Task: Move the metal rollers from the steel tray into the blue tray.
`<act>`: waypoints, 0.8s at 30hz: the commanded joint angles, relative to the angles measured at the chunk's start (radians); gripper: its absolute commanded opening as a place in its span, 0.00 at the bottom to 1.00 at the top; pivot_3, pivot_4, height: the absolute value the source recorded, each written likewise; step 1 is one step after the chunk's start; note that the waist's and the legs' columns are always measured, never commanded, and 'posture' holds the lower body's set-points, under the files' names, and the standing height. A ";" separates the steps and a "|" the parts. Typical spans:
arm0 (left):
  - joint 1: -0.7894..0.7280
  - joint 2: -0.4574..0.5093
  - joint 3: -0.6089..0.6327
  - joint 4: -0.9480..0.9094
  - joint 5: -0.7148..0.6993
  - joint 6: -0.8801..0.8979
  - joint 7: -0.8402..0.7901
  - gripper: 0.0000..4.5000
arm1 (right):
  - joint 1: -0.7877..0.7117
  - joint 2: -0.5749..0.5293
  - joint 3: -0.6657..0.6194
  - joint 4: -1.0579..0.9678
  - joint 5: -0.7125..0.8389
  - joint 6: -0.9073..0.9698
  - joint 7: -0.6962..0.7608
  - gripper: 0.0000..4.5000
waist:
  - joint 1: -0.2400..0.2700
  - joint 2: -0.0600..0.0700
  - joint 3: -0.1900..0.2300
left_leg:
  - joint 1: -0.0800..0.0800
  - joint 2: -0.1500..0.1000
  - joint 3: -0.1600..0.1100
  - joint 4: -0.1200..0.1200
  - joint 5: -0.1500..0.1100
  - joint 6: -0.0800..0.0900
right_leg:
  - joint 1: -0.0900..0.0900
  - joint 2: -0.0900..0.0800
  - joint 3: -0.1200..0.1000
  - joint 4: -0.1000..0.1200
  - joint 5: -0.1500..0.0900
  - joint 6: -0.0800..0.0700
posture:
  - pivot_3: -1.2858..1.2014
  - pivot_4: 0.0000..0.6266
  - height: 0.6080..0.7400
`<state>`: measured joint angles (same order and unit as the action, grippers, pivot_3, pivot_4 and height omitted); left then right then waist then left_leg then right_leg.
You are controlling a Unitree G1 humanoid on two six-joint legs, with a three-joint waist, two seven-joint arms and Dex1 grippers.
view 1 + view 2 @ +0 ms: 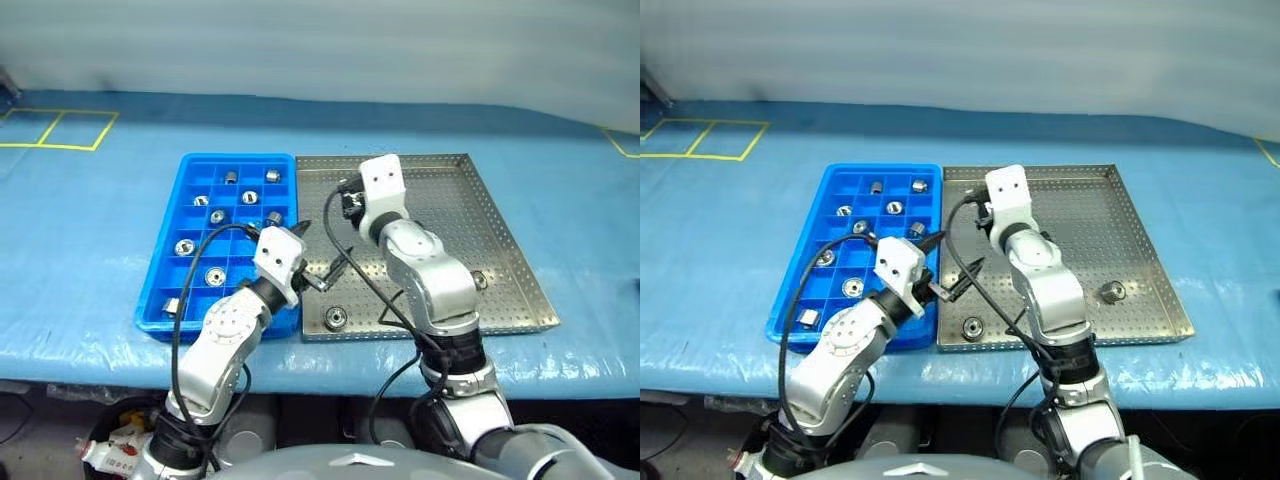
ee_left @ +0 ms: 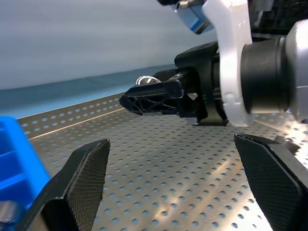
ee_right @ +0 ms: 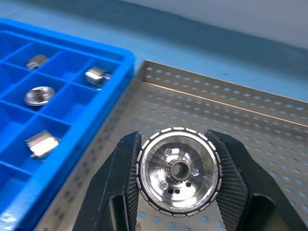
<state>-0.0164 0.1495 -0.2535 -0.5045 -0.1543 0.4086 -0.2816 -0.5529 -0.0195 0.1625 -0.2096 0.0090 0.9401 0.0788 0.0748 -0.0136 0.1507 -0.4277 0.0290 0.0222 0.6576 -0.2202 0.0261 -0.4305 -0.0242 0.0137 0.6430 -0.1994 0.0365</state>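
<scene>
Silvery steel fills the centre of the frame, where the large shallow perforated steel tray [image 1: 500, 250] lies on a blue-covered bench [image 1: 90, 200], touching the right edge of the bright blue plastic tray with square compartments [image 1: 168, 262]. The right tool [image 3: 179, 171] is clamped on one short silvery metal roller [image 3: 178, 169], held above the steel tray's upper left part, close to the blue tray's rim. The left tool [image 2: 168, 185] hangs with its two black fingers spread wide and nothing between them, over the steel tray's left edge at lower centre. Two more rollers lie on the steel floor: one near the bottom left corner [image 1: 335, 318], another toward the right rim [image 1: 1112, 292]. Several rollers sit singly in compartments of the blue tray, among them one in the upper row [image 1: 272, 176] and one at the lower left [image 1: 171, 306]
</scene>
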 commanded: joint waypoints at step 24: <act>0.171 0.041 0.103 -0.198 0.024 0.050 0.105 1.00 | 0.017 0.092 0.076 0.191 0.074 -0.080 0.137 0.38 | 0.271 0.000 0.001 | -0.013 0.001 0.003 -0.003 -0.001 -0.004 | -0.014 -0.001 -0.006 0.000 -0.003 -0.002 | 0.73 0.24 1.00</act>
<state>0.1504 0.1901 -0.1578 -0.6362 -0.1253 0.4587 -0.1743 -0.5369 0.0656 0.2469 0.0005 0.0701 0.8611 0.2160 0.3454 -0.0134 0.1515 -0.4411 0.0297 0.0257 0.6545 -0.2210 0.0222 -0.4449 -0.0248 0.0079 0.6424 -0.2027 0.0347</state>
